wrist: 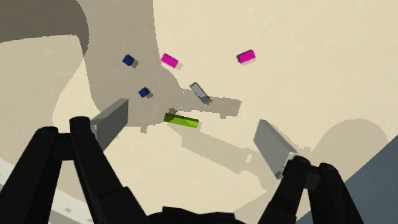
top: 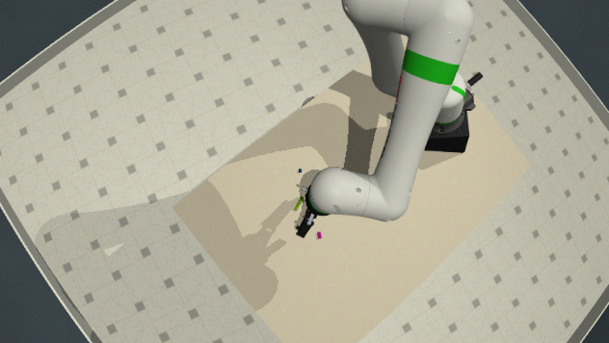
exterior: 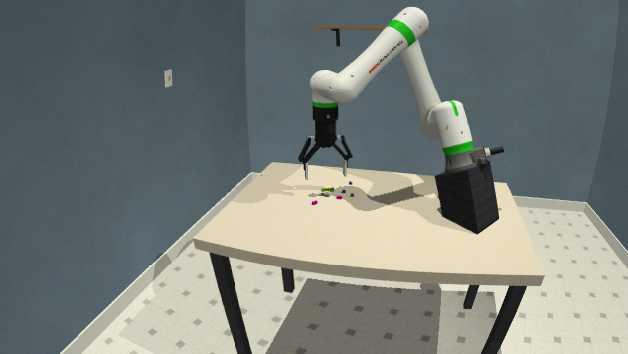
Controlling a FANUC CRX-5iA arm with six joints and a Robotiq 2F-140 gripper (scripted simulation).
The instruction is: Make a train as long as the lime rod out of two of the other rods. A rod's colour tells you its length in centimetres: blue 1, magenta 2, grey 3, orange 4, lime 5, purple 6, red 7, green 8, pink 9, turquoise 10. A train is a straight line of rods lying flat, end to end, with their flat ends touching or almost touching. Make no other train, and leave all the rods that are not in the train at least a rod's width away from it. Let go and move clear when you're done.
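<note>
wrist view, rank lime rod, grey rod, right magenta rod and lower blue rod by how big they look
1. lime rod, longest
2. grey rod
3. right magenta rod, close to the grey one; it lies farther from the camera, so that gap is unsure
4. lower blue rod, smallest

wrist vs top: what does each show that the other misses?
Wrist only: the grey rod, two blue rods, and both magenta rods at once, plus the open finger pads with nothing between them.
Top only: the arm's black base, the whole table and the tiled floor; the arm hides most of the rods.
Both: the lime rod lying flat, and the gripper.
</note>
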